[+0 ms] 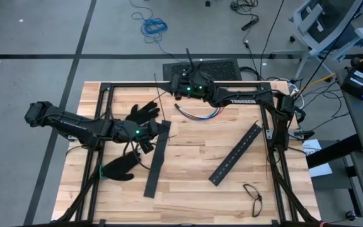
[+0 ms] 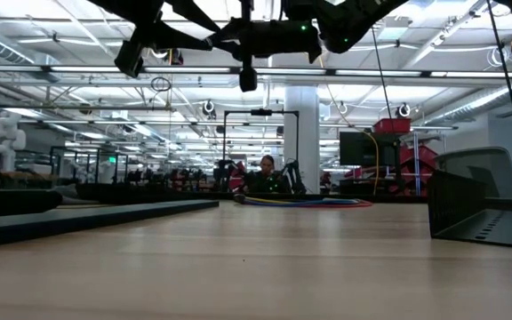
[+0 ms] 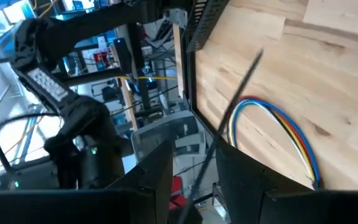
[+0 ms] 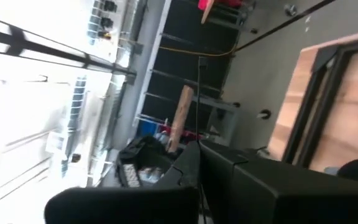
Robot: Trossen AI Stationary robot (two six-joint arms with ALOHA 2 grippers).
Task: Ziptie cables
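Cables lie in a loose curve on the wooden table near its far edge, red, blue, white and yellow strands running side by side, bent into an arc in my left wrist view. My left gripper hangs over the left part of the table, its jaws part open around a thin dark ziptie that slants up away from the fingers and crosses in front of the cable arc. My right gripper sits high at the far edge, just behind the cables, jaws fully closed on a second thin dark strip that stands straight out from the fingertips. Around me there is clutter: a black glove spread just beside my left gripper, another glove nearer the front, a long flat black bar lying right by my left gripper, and a slotted bar angled across the right half of the table. A pair of glasses rests near the front right corner. From table height, the cables show as a low coloured band far back.
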